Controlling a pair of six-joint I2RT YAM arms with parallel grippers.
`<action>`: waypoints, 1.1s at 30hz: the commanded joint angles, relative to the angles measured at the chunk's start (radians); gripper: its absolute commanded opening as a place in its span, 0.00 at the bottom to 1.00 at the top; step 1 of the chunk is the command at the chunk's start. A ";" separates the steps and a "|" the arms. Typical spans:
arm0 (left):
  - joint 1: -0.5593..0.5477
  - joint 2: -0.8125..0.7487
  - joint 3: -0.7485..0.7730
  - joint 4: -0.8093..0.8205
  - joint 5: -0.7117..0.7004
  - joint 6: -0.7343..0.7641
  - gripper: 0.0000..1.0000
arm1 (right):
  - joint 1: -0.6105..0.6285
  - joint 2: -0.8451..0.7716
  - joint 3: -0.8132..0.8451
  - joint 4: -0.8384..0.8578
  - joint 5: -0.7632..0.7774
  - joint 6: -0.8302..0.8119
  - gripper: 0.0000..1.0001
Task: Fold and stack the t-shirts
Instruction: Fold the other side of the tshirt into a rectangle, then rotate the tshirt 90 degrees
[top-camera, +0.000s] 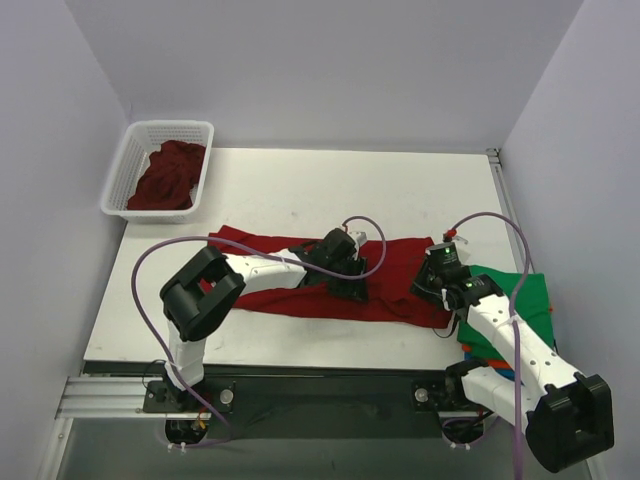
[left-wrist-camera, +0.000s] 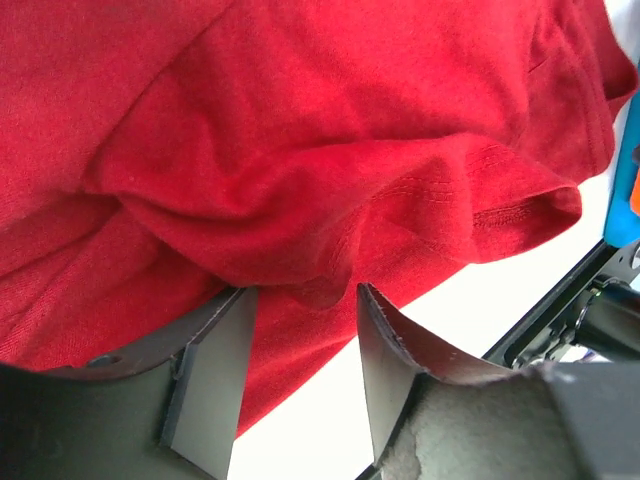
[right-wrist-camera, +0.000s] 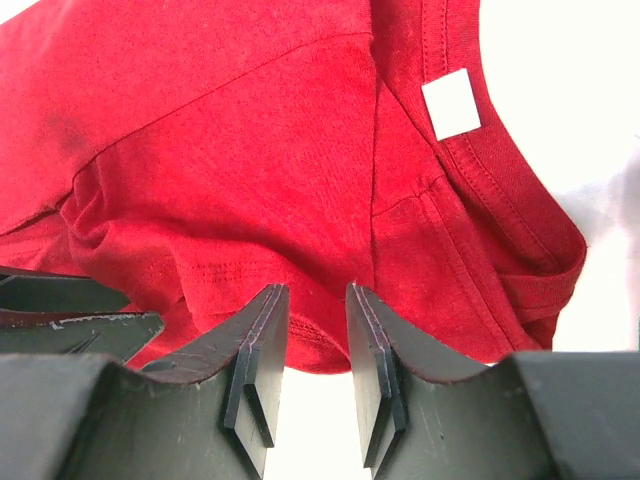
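Observation:
A deep red t-shirt (top-camera: 270, 270) lies stretched across the table's near half, bunched into folds at its right end. My left gripper (top-camera: 352, 287) stands over its middle right, jaws open, a rumpled fold of the red t-shirt (left-wrist-camera: 300, 200) hanging between the fingertips of my left gripper (left-wrist-camera: 305, 292). My right gripper (top-camera: 430, 290) is at the shirt's right end by the collar. In the right wrist view my right gripper (right-wrist-camera: 315, 290) is open by a narrow gap, with the hem of the red t-shirt (right-wrist-camera: 250, 180) lying between the tips, not pinched. A white tag (right-wrist-camera: 451, 104) shows at the collar.
A white lattice basket (top-camera: 130, 160) at the far left holds crumpled dark red t-shirts (top-camera: 168, 178). At the right edge lies a green t-shirt (top-camera: 515, 295) over orange and blue cloth (top-camera: 490, 355). Cables arc above both wrists.

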 joint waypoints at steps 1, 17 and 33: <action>-0.010 0.001 0.061 0.004 -0.031 -0.013 0.53 | -0.009 -0.007 -0.003 -0.028 0.000 -0.012 0.31; -0.010 -0.071 0.062 -0.062 -0.065 0.008 0.04 | -0.026 0.012 -0.019 -0.014 0.009 -0.013 0.30; 0.037 -0.155 -0.034 -0.119 -0.037 0.034 0.29 | -0.032 0.061 -0.029 0.013 -0.005 -0.004 0.30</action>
